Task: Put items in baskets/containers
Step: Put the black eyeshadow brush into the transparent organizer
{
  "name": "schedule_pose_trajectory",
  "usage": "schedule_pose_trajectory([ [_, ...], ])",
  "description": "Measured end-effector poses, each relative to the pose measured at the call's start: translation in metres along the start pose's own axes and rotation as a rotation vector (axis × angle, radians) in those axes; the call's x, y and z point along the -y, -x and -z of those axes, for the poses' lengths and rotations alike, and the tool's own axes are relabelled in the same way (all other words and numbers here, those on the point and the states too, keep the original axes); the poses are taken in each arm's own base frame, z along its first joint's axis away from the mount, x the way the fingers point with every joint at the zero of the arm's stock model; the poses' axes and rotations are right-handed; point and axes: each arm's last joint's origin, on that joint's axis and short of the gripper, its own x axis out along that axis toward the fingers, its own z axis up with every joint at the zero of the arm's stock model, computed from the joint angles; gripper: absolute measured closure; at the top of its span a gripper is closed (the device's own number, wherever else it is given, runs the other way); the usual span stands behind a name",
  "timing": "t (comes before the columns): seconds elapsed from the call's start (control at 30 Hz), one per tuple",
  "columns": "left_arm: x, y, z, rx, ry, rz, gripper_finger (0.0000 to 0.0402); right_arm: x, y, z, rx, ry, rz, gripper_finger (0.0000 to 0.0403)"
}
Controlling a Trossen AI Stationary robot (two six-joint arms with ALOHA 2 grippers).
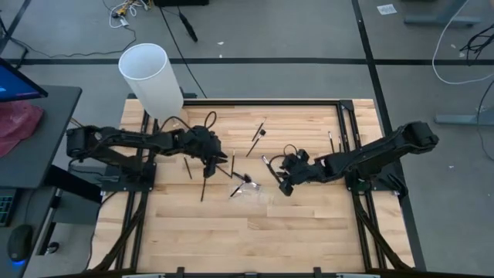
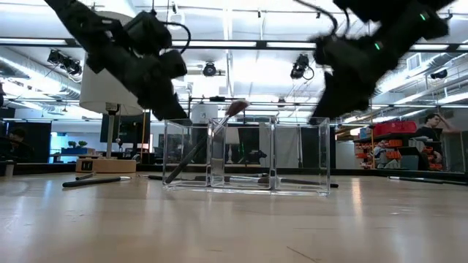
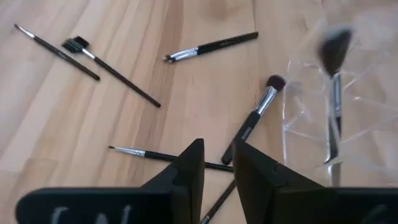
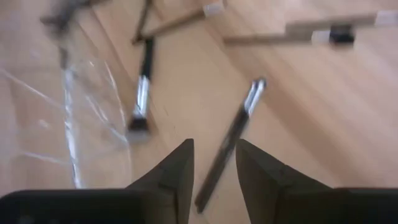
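Observation:
Several thin black brushes [image 1: 258, 137] lie flat and scattered on the wooden table [image 1: 193, 232]. A clear holder [image 2: 245, 157] stands mid-table. One brush [image 2: 219, 135] leans inside it, with its bristle tip [image 2: 235, 108] above the rim. My left gripper [image 3: 219, 144] hovers open above the brushes left of the holder, over a thin brush [image 3: 168, 157]. My right gripper [image 4: 214, 143] hovers open just right of the holder [image 4: 62, 124], above a black brush [image 4: 230, 140]. Neither gripper has anything between its fingers.
A tall white cylinder [image 1: 150, 77] on a round wooden base [image 2: 106, 164] stands at the table's far left corner. Two brushes [image 1: 333, 143] lie near the far right edge. The near half of the table shows bare wood.

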Motion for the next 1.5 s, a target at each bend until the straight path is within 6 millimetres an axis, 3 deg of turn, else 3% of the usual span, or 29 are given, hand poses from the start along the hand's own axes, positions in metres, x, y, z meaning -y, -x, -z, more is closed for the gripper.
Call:
schedule_pose_trajectory([
  [0.17,0.004,-0.013,0.009,-0.029,-0.003,0.018,0.0338,0.017,-0.017,0.036,0.043,-0.123,0.0,0.0281],
  [0.33,0.009,-0.021,0.009,-0.006,-0.023,0.027,0.0348,0.032,-0.026,0.05,0.226,-0.19,-0.02,0.0274],
  [0.53,0.009,-0.023,0.008,0.006,-0.024,0.021,0.0349,0.048,-0.033,0.047,0.315,-0.167,0.137,0.0246],
  [0.73,0.009,-0.023,0.008,0.008,-0.024,0.002,0.0349,0.075,-0.041,0.04,0.324,-0.327,0.295,0.0228],
  [0.97,0.009,-0.023,0.008,0.009,-0.024,0.002,0.0349,0.107,-0.034,0.032,0.126,-0.457,0.432,0.0236],
  [1.23,0.009,-0.023,0.006,0.025,-0.027,0.003,0.0349,0.131,0.004,-0.001,-0.309,-0.528,0.595,0.025],
  [1.37,0.009,-0.023,0.005,0.038,-0.029,0.003,0.0349,0.151,0.016,0.002,-0.502,-0.592,0.686,0.0258],
  [1.5,0.009,-0.023,0.005,0.039,-0.03,0.003,0.0349,0.172,0.021,0.008,-0.588,-0.64,0.738,0.0266],
])
